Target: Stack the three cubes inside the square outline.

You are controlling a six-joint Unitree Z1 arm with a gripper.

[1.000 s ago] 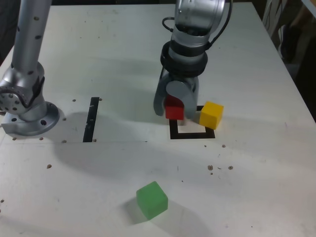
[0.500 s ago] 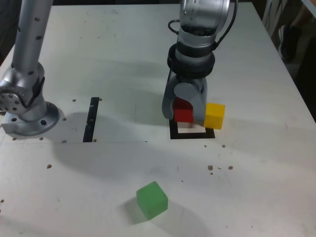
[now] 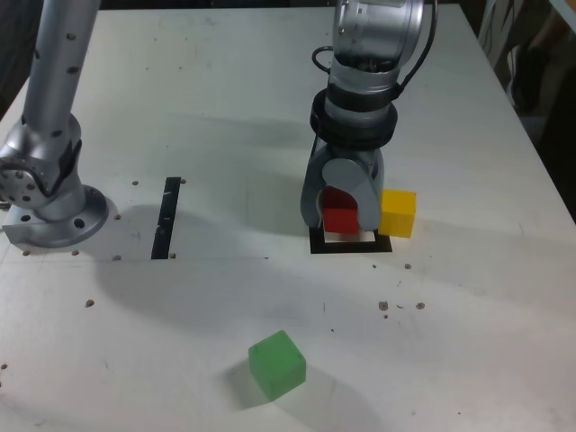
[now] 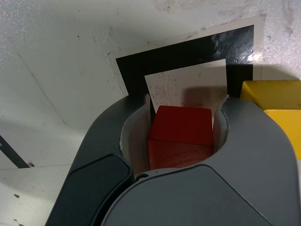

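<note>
My gripper (image 3: 340, 219) clamped on red cube (image 3: 339, 219); shifted from outline's far-left corner to over square outline (image 3: 350, 245). Yellow cube (image 3: 398, 212) pressed beside one finger. Green cube (image 3: 277, 364) well apart. Lowering next, likely.

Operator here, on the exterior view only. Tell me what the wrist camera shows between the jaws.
Observer: The small matte red cube sits clamped between both jaws, over the white centre of the thick black square outline.
Operator: Report the yellow cube's position.
Observer: The small yellow cube lies against the outside of one jaw, by the outline's edge.
Operator: Check the frame for clutter.
Observer: The white centre that shows ahead of the cube is bare.
</note>
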